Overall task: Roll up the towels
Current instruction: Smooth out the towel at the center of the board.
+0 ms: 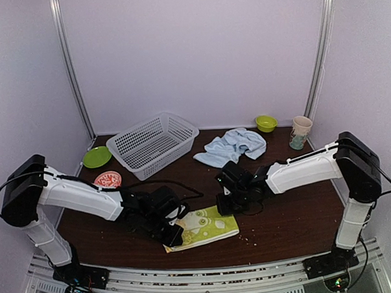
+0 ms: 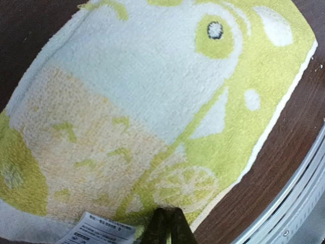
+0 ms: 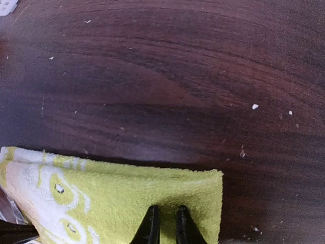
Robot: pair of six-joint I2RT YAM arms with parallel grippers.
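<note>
Towels sit apart in the overhead view. The lemon towel (image 1: 205,227) lies flat on the tabletop (image 1: 283,214) between the two hands, and the blue towel (image 1: 231,147) is crumpled well beyond the right hand (image 1: 224,207), beside the basket (image 1: 153,143). The left hand (image 1: 173,233) is down at the lemon towel's left end and the right hand at its far edge, so both are on the same cloth.

From the left wrist, the lemon towel (image 2: 152,101) spreads away ahead of the left hand (image 2: 167,226). Its fingers are pressed together on the cloth's near edge, just beside the sewn-in label (image 2: 96,231). Bare tabletop (image 2: 284,168) runs off to that hand's right.

From the right wrist, the right hand (image 3: 166,226) has its fingers drawn in to a narrow slit over the folded edge of the lemon towel (image 3: 127,198). It has yet to pinch that edge, near the corner. Ahead of this hand there is only dark tabletop (image 3: 177,76).

My reading is that the step in hand is gripping the lemon towel before rolling it. Nothing is rolled yet, and the blue towel waits. The next move calls for both hands to lift that edge a little and turn it over onto the cloth. They should move evenly so the roll starts straight and neither pinch slips.
</note>
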